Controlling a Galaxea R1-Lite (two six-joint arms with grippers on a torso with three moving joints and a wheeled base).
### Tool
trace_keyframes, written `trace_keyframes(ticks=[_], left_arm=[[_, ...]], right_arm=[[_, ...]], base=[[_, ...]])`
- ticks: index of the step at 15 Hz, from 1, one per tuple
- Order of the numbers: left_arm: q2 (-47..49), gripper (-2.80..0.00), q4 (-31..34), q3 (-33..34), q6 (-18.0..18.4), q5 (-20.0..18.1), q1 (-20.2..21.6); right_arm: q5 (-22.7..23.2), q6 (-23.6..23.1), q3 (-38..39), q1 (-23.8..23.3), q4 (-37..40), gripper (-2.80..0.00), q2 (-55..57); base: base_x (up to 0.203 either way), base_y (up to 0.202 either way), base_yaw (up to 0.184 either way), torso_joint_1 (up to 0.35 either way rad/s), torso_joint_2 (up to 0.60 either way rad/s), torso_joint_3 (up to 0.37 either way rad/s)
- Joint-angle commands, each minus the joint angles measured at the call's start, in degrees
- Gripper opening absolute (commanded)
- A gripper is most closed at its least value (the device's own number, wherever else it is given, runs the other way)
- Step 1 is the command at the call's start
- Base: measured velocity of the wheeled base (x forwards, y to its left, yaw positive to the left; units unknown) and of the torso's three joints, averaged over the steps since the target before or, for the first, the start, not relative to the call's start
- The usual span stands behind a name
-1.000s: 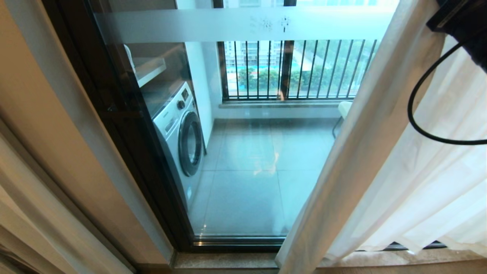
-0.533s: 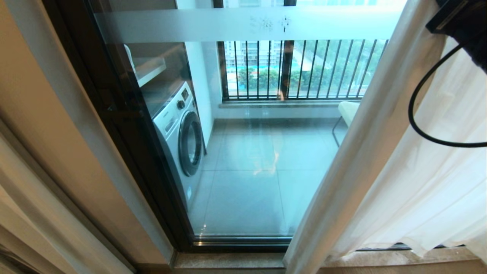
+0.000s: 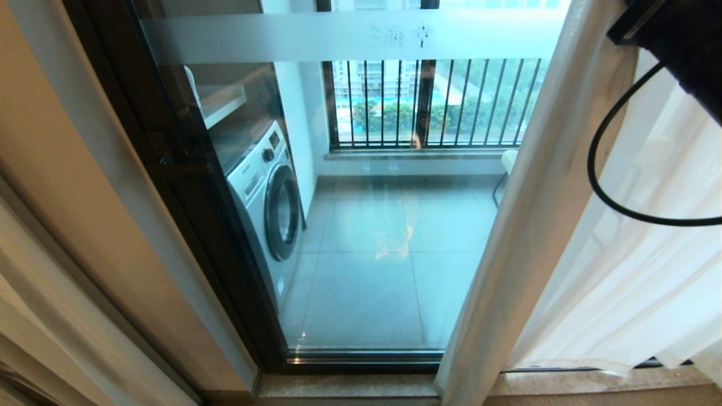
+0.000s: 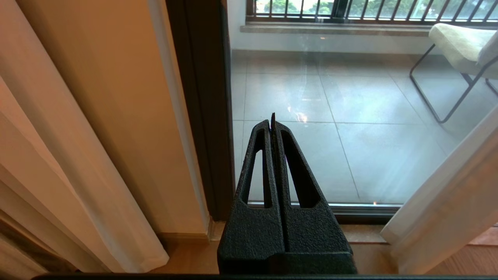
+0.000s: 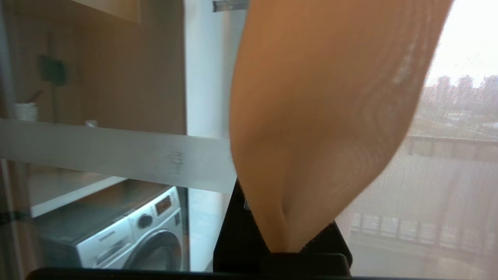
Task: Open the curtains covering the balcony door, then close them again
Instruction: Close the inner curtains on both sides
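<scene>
The balcony door [image 3: 366, 254] has a dark frame [image 3: 186, 197] and a frosted band [image 3: 338, 36], and most of its glass is uncovered. The sheer white curtains [image 3: 620, 270] hang bunched at the right, their folded leading edge [image 3: 524, 225] running down to the sill. My right arm's wrist [image 3: 677, 34] is high at the top right. My right gripper [image 5: 286, 249] is shut on a gathered fold of the curtain [image 5: 319, 116], which hides its fingertips. Well above the floor, my left gripper [image 4: 272, 116] is shut and holds nothing, pointing at the door's lower pane.
A thick beige drape [image 3: 67, 197] hangs left of the door frame. Behind the glass are a washing machine [image 3: 271, 203], a black railing [image 3: 440, 101] and a chair [image 4: 459, 42]. A stone sill [image 3: 338, 389] runs under the door. A black cable [image 3: 609, 186] loops from my right arm.
The curtain's hem has slid right along the sill. Its upper edge swung right, then came back left together with my right arm. The left gripper has not moved.
</scene>
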Motion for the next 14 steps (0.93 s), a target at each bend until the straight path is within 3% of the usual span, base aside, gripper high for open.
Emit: trace_keyframes(ticks=[1,8,12,14], left_arm=[[0.0,-2.80,0.0,0.0,0.0,0.1,0.0],[0.0,-2.80,0.0,0.0,0.0,0.0,0.0],[0.0,-2.80,0.0,0.0,0.0,0.0,0.0],[0.0,-2.80,0.0,0.0,0.0,0.0,0.0]], right_arm=[[-0.1,-0.2,-1.4,2.7,-0.6,-2.80,1.5],[-0.6,-5.5,-7.9,10.7,-0.9,-2.80,6.1],[-7.8,-8.5,-14.7,17.5,-0.9,-2.80,11.7],[-8.9,-8.8,-16.4,19.5,-1.0,-2.80,13.6]], base=[[0.000,0.000,0.000,0.000,0.00,0.000],[0.000,0.000,0.000,0.000,0.00,0.000],[0.000,0.000,0.000,0.000,0.00,0.000],[0.000,0.000,0.000,0.000,0.00,0.000]])
